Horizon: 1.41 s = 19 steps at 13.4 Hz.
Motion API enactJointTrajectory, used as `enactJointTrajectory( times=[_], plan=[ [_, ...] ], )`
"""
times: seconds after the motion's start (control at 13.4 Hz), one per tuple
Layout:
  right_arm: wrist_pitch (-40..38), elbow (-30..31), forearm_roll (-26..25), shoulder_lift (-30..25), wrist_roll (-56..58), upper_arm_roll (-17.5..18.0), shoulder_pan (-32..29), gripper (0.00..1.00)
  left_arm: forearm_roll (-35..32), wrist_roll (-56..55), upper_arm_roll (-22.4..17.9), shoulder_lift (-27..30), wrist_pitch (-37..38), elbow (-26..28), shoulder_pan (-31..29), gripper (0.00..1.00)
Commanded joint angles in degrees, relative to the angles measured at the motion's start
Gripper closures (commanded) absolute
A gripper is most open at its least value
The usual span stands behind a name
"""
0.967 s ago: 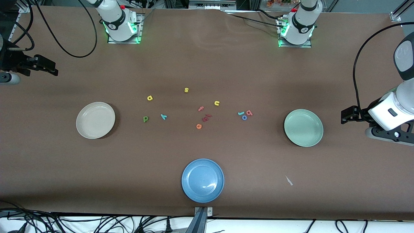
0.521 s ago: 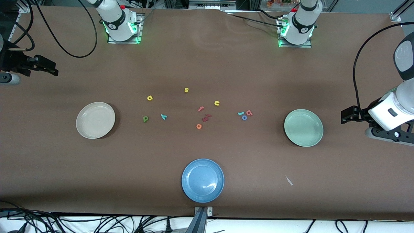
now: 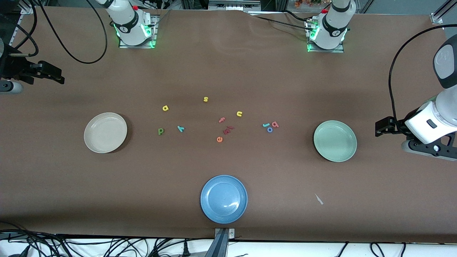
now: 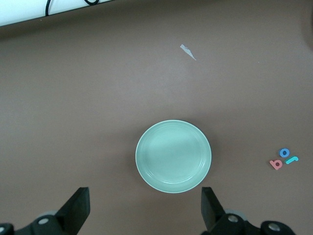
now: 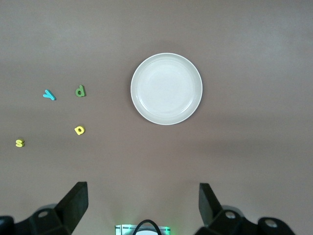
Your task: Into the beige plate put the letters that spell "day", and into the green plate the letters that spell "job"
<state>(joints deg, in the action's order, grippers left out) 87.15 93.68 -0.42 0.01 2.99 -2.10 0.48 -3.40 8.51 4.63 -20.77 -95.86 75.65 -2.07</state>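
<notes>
I see the "day" letters lying loose on the table: the yellow "a", the dark green "d" nearer the front camera, and the teal "y" beside it, all near the beige plate, which holds nothing. The "job" letters sit in a tight cluster toward the green plate: the teal "j", the blue "o" and the red-pink "b", so close I cannot tell if they touch. Between the two groups lie a yellow "s", a yellow "u", and salmon and red letters that are hard to read. A blue plate lies nearest the front camera. The left gripper hangs over the table just beside the green plate, jaws spread wide, holding nothing; its arm is partly cut off in the front view. The right gripper hangs near the beige plate, likewise spread and empty.
</notes>
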Motion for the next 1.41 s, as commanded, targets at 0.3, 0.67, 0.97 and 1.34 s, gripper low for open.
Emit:
enactJointTrajectory(
  times=[0.3, 0.67, 0.97, 1.34],
  plan=[
    [-0.93, -1.13, 0.33, 0.25, -0.09, -0.01, -0.30, 0.00, -0.82, -0.34, 0.03, 0.11, 0.77, -0.50, 0.22, 0.00],
    [-0.93, -1.04, 0.33, 0.25, -0.18, -0.10, -0.30, 0.00, -0.82, -0.43, 0.03, 0.11, 0.77, -0.33, 0.31, 0.00],
    [-0.67, -1.04, 0.33, 0.25, -0.18, -0.19, -0.30, 0.00, -0.65, -0.60, 0.12, 0.11, 0.86, 0.02, 0.40, 0.00],
    [-0.40, -0.78, 0.33, 0.34, -0.27, -0.89, -0.30, 0.00, 3.40, -4.55, 0.12, 0.03, 0.94, 0.55, 0.66, 0.00]
  ],
)
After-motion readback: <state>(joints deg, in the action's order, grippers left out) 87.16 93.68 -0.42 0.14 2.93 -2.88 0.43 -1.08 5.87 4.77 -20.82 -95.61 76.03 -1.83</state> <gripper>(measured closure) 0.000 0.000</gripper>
